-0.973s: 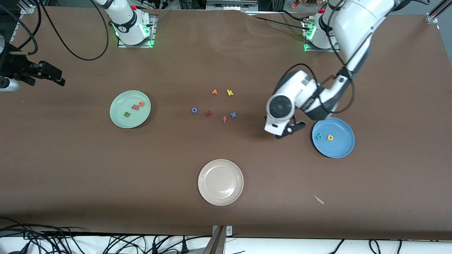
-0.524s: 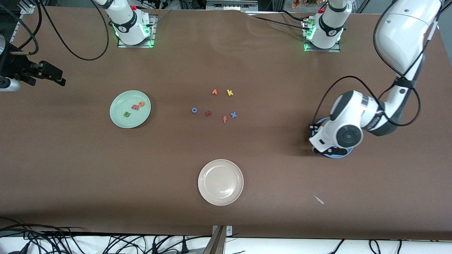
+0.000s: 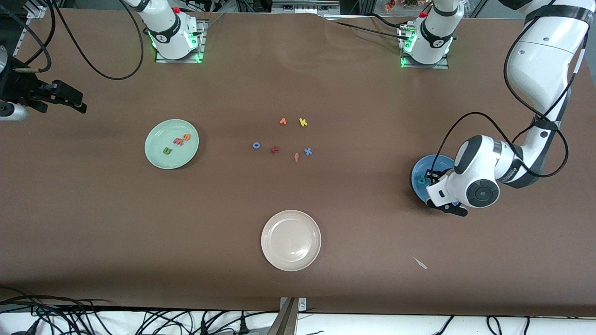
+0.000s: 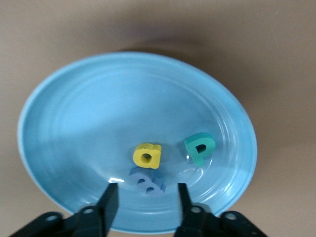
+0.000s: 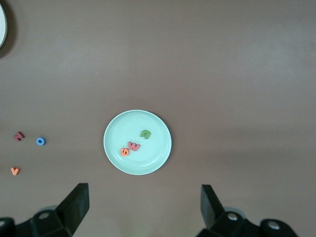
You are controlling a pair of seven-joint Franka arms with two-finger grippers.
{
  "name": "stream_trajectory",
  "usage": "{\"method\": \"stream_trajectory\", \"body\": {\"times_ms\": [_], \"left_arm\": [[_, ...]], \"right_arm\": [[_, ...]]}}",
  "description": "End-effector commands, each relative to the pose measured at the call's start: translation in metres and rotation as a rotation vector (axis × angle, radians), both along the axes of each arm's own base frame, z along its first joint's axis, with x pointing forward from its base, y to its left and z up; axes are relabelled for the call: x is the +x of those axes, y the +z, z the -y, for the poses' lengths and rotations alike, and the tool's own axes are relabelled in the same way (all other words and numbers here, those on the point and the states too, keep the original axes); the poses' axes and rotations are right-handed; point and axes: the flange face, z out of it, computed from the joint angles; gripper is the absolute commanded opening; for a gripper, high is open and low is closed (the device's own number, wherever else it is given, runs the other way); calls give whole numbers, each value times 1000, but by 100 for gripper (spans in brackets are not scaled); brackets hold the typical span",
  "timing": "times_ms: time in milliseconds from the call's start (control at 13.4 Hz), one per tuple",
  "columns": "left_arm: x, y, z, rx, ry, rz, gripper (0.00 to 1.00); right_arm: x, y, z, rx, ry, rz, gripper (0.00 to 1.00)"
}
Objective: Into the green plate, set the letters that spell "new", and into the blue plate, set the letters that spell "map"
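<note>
The blue plate (image 3: pixel 420 168) lies toward the left arm's end of the table. In it lie the yellow a (image 4: pixel 147 155), the teal p (image 4: pixel 200 148) and the periwinkle m (image 4: pixel 146 181). My left gripper (image 4: pixel 146 191) hangs low over this plate (image 4: pixel 59 113), open, the m lying loose just under its fingers. The green plate (image 3: pixel 160 134) holds the green n (image 3: pixel 166 150), the salmon-red w (image 3: pixel 178 141) and the orange e (image 3: pixel 186 137). My right gripper (image 3: pixel 70 98) waits open, high over the right arm's end of the table, with nothing in it.
A beige plate (image 3: pixel 291 240) lies nearer the front camera at mid-table. Loose letters lie in the middle: orange v (image 3: pixel 282 121), yellow k (image 3: pixel 303 122), blue o (image 3: pixel 256 145), a dark red letter (image 3: pixel 274 149), salmon f (image 3: pixel 296 157), blue x (image 3: pixel 308 151).
The left arm has swung from mid-table to over the blue plate. Its gripper has opened, and the m now lies in the plate beside the a and p.
</note>
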Motion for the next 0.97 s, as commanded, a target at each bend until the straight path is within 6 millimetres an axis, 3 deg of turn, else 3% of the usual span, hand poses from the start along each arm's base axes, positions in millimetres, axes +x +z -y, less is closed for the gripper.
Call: {"method": "stream_trajectory", "body": {"times_ms": [0, 299, 599, 749, 898], "left_arm": [[17, 54, -14, 38, -1, -15, 100], [24, 104, -33, 76, 43, -56, 100], [24, 149, -42, 80, 150, 9, 100], [20, 194, -67, 37, 233, 94, 100], [4, 232, -88, -12, 362, 184, 100]], "right_arm": [[2, 5, 2, 6, 11, -7, 100], [2, 6, 3, 6, 10, -5, 100], [2, 6, 3, 6, 10, -5, 100], [2, 5, 2, 6, 10, -7, 100], [1, 6, 3, 6, 10, -7, 100]]}}
